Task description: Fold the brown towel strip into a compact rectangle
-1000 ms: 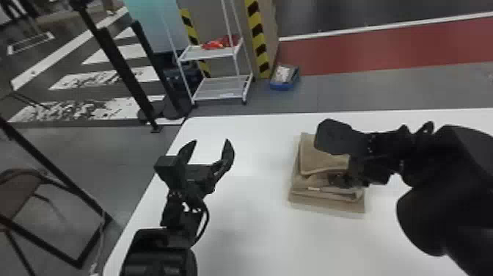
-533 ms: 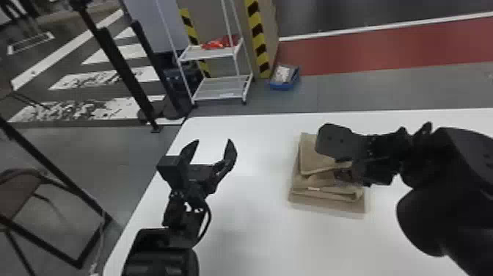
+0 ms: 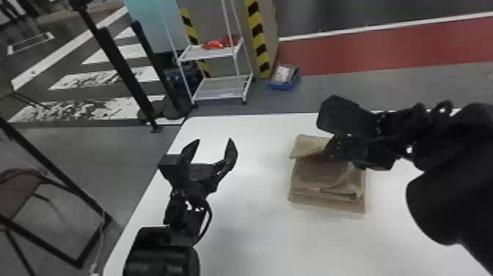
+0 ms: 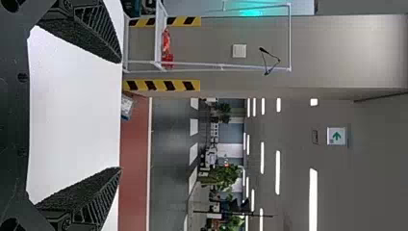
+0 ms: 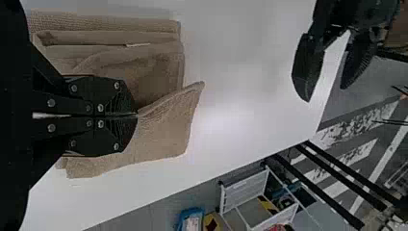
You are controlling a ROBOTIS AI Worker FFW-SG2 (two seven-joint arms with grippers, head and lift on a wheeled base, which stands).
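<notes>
The brown towel (image 3: 322, 180) lies folded in stacked layers on the white table, right of centre. My right gripper (image 3: 330, 148) is over its far part. In the right wrist view my right gripper (image 5: 135, 115) is shut on an edge of the towel's top flap, and the towel (image 5: 163, 130) spreads around the fingertips, with the flap partly lifted. My left gripper (image 3: 214, 141) is parked above the table's left side, its fingers wide apart. In the left wrist view the left gripper (image 4: 120, 115) has nothing between its fingers.
The white table (image 3: 256, 235) has its left edge beneath the left arm. Beyond the far edge, on the floor, stand a white rack (image 3: 216, 55) and a blue bin (image 3: 284, 85). A brown chair (image 3: 22, 191) is at the left.
The right gripper has risen slightly over the towel, and the far flap's near edge stands up more. The left arm shows hardly any movement.
</notes>
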